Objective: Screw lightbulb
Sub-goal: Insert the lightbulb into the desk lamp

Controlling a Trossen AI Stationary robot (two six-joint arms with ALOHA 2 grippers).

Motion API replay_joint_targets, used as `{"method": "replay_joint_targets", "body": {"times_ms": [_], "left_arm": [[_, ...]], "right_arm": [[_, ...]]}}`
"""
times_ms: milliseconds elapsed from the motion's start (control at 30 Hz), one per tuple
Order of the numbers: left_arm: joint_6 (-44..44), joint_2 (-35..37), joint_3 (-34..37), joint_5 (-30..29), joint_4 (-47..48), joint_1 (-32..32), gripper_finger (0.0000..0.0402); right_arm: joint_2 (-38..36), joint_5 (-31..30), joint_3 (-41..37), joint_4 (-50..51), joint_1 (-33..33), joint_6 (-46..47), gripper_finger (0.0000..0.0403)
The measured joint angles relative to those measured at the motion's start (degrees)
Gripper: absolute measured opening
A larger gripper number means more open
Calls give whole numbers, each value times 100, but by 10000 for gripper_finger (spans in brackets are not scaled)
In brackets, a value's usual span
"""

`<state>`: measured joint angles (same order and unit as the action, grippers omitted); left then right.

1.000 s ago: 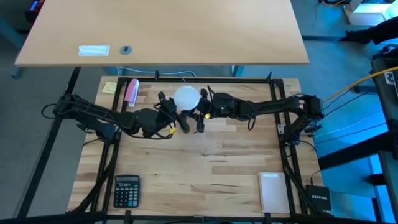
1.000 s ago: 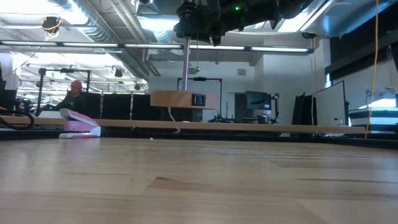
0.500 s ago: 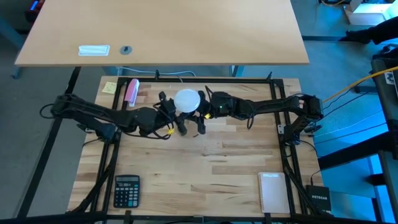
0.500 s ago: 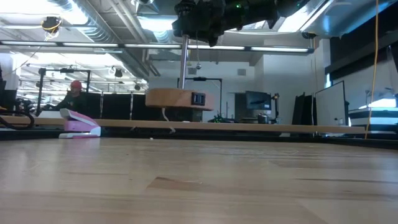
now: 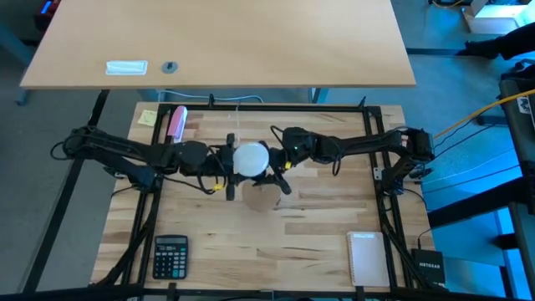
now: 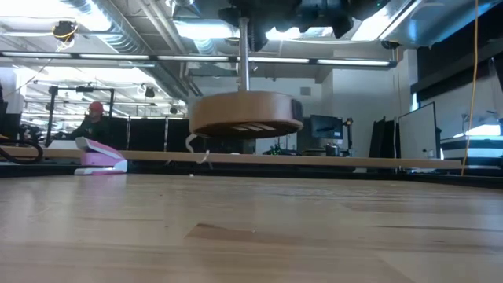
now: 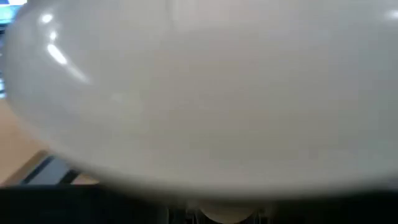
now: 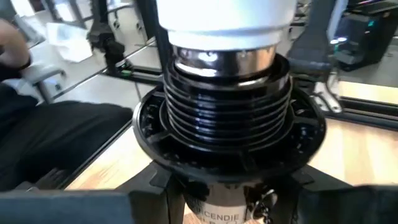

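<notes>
**Two grippers meet at the bulb, mid-table**

Two arms converge at the table's centre in the high view. The left gripper [image 5: 227,161] comes in from 9 o'clock and touches the bulb [image 5: 251,159] on that side. The right gripper [image 5: 280,163] comes in from 3 o'clock and sits against the bulb's other side. How wide either pair of fingers stands cannot be told from above, since the white globe covers the gap.

The left wrist view is almost filled by the bulb [image 7: 199,93], very close to the camera. That arm's own fingers do not show clearly, so its grasp cannot be read there either.

In the right wrist view the bulb's white neck [image 8: 224,15] sits over a metal thread entering the ribbed black socket [image 8: 227,124]. The socket fills the space where the fingers would be, so the hold on it cannot be confirmed.

The low view shows the wooden disc [image 6: 245,115] hanging clear of the table [image 6: 251,228], its underside tipped toward the camera.

Compared with half a second ago, the bulb has shifted toward 6 o'clock, away from the table's far edge, and both grippers have moved with it. The disc, then seen edge-on, now shows its underside and looks larger and nearer.
</notes>
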<state>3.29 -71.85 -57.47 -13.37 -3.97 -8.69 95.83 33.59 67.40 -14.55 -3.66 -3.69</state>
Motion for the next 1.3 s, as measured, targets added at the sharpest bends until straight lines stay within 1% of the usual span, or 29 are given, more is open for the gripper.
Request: {"method": "replay_joint_targets", "body": {"times_ms": [167, 333, 400, 500, 567, 600, 633, 767, 833, 900, 1033, 1167, 1300], "left_arm": [[286, -15, 11, 796, -19, 124, 141], [461, -19, 13, 1344, 12, 296, 141], [452, -26, 20, 1445, 10, 352, 140], [317, -22, 20, 1421, -37, 380, 138], [383, -24, 28, 1401, -35, 380, 137], [404, -24, 28, 1375, -37, 380, 143], [414, -24, 28, 1316, -50, 380, 163], [361, -20, 36, 1017, -10, 393, 268], [274, -7, 37, 821, -28, 393, 302], [196, 48, 37, 633, 66, 391, 321], [20, 216, 35, 338, 486, 376, 330], [-186, 450, 26, 311, 898, 339, 325], [-62, 577, 24, 340, 887, 175, 320]], "right_arm": [[10, 54, 0, 115, 176, -179, 148], [58, 26, 2, 89, 274, -234, 148], [66, -77, 2, 124, 280, -242, 148], [66, -369, 11, 187, 299, -245, 148], [66, -528, 11, 243, 302, -279, 148], [66, -608, 11, 250, 307, -290, 148], [66, -692, 11, 246, 311, -278, 148], [49, -958, 11, 268, 311, -191, 148], [30, -1091, 11, 289, 311, -193, 148], [14, -1204, 18, 319, 306, -194, 148], [-14, -1610, 20, 476, 305, -288, 148], [-22, -1725, 17, 512, 295, -393, 148], [-22, -1750, 15, 492, 295, -411, 148]]}}
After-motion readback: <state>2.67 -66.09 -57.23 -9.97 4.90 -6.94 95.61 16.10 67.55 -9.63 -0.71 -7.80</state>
